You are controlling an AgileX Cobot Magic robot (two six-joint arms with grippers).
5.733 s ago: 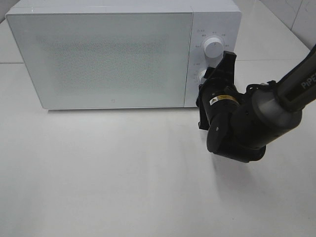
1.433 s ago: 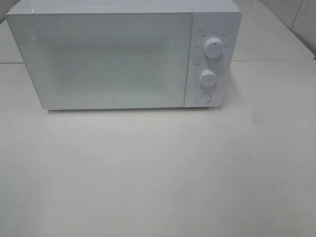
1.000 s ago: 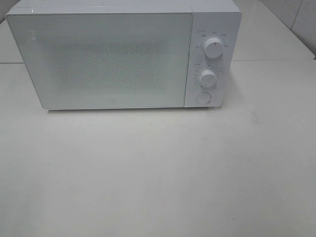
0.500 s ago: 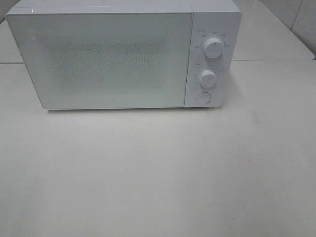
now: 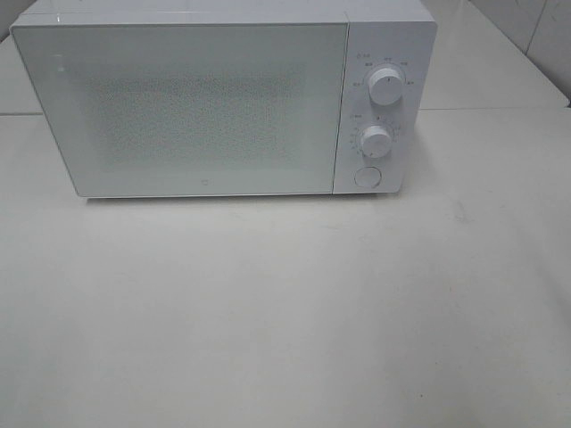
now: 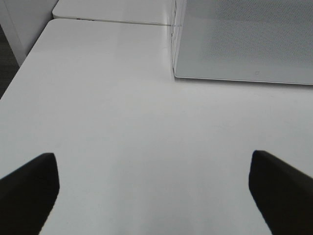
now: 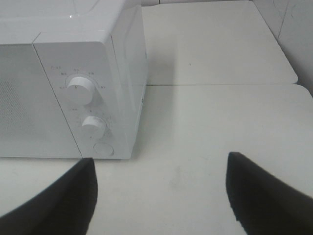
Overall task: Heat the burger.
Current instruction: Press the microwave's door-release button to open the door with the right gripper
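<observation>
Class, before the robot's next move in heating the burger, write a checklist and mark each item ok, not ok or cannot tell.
1. Microwave door shut: ok.
2. Burger in sight: not ok; no view shows it.
3. Burger inside: cannot tell; the frosted door hides the inside.
4. Left gripper open and empty: ok.
5. Right gripper open and empty: ok.
6. Lower knob setting: cannot tell; the marks are too small to read.
</observation>
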